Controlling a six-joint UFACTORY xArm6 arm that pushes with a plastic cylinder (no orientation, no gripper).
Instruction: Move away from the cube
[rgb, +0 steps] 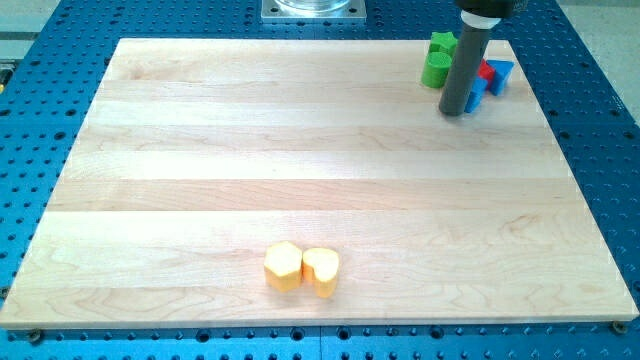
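**Tip parked among the blocks at the view's top right**

Pale wooden board (300, 170) on a blue perforated bench (600, 150). I have no claw to report, only the rod; my tip (453, 113) rests on the board, just beside the blue cube (476, 96), with green blocks (438, 60) to its left, a red block (485, 70) and another blue block (500, 72) behind. Two touching yellow blocks (301, 267) sit well apart, near the bottom edge.

The board (300, 170) is pale, smooth, matt wood on a perforated blue metal table (600, 150); the rod (464, 70) looks matt grey.
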